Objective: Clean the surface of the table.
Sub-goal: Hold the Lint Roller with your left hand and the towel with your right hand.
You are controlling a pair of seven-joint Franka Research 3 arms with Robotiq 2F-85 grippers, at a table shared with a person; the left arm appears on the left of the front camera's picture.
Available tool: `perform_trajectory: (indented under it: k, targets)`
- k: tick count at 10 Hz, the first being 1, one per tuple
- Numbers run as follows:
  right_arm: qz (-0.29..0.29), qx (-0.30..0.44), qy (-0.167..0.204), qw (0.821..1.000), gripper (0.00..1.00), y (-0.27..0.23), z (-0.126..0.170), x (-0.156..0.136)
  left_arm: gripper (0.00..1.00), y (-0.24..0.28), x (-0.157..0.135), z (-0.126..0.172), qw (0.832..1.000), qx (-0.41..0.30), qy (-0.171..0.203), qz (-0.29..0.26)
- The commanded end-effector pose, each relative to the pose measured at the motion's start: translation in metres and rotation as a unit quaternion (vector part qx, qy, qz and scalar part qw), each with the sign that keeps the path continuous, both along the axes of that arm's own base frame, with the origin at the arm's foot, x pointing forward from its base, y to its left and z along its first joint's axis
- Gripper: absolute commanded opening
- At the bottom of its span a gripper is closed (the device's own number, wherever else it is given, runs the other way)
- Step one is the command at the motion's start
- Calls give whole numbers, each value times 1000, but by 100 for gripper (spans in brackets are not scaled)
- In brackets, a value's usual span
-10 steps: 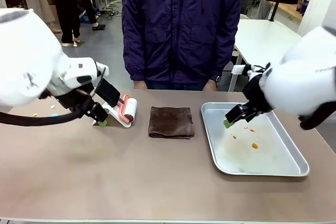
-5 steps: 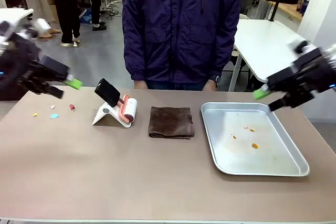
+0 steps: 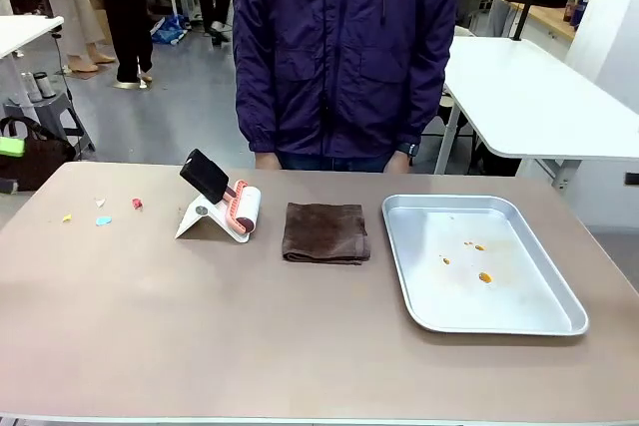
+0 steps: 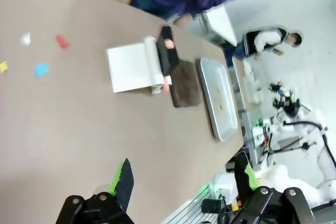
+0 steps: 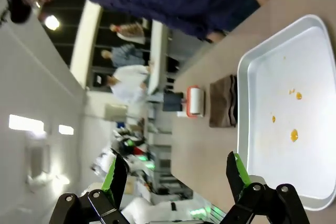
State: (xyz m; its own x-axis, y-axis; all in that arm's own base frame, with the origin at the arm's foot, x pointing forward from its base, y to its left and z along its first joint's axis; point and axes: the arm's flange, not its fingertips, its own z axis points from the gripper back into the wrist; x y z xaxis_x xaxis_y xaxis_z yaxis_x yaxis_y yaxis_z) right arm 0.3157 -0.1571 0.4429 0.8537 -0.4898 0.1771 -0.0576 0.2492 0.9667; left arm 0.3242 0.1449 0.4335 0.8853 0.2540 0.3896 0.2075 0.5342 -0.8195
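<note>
The beige-brown table [image 3: 200,336] carries a few small scraps near its far left corner: yellow [image 3: 67,217], white [image 3: 100,203], blue [image 3: 104,220] and red [image 3: 137,204]. My left gripper [image 4: 185,179] hangs open high above the table's left end, nothing between its fingers; one green fingertip [image 3: 10,147] pokes in at the front view's left edge. The left wrist view looks down on the same scraps [image 4: 41,69]. My right gripper [image 5: 177,174] is open and empty, held off beyond the tray [image 5: 273,66].
A lint roller on a white stand [image 3: 225,209] sits left of centre, with a folded brown cloth [image 3: 324,232] beside it. The metal tray [image 3: 519,306] at right has orange spots [image 3: 484,277]. A person in a dark jacket [image 3: 349,57] stands at the far edge.
Both arms have swung back from over the table, the left one off to the left and the right one off to the right. Nothing on the table moved.
</note>
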Motion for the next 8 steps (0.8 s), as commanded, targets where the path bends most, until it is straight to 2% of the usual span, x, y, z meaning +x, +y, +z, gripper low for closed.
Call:
perform_trajectory:
  k: [1,4,5,6,8]
  targets:
    - [-10,53,-2,999,100,3,-57,-14,100,-13,-2,-25,997,-64,-4,32]
    - [-45,68,8,997,100,-15,-81,-13,100,-54,-3,-33,991,-109,4,84]
    - [-55,50,16,997,100,-15,-81,-12,100,-63,0,-36,989,-90,1,114]
    - [-38,72,25,996,100,-35,-79,-7,100,-7,25,-23,992,-102,17,72]
    - [-38,72,25,996,100,-35,-79,-7,100,-7,25,-23,992,-102,17,72]
